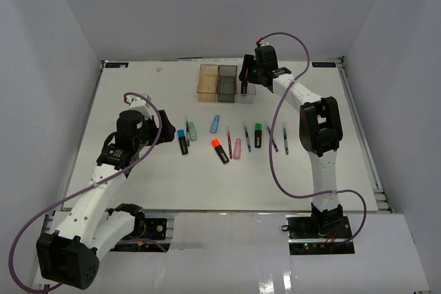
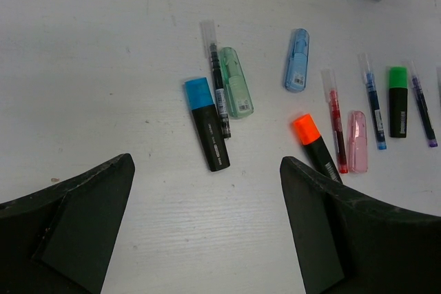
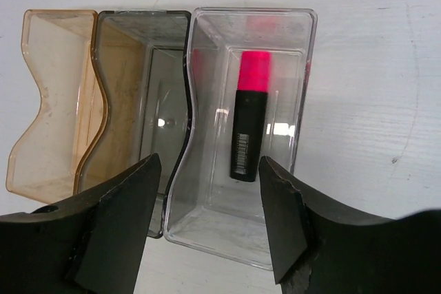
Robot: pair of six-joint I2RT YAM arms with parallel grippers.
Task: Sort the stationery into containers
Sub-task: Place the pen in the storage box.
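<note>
Three joined containers stand at the back: amber (image 3: 48,94), smoky grey (image 3: 138,67) and clear (image 3: 207,46). A black highlighter with a pink cap (image 3: 249,118) lies inside the clear one. My right gripper (image 3: 209,161) hangs open just above that bin, holding nothing. The other stationery lies in a loose row mid-table: a blue-capped highlighter (image 2: 207,123), a mint one (image 2: 236,91), a pastel blue one (image 2: 297,60), an orange-capped one (image 2: 315,146), a pink one (image 2: 357,141), a green-capped one (image 2: 397,101) and several thin pens. My left gripper (image 2: 207,162) is wide open and empty, just short of the blue-capped highlighter.
The white table (image 1: 138,170) is walled in by pale panels on three sides. The amber and grey bins look empty. The right arm's cable (image 1: 275,163) loops over the table beside the pens.
</note>
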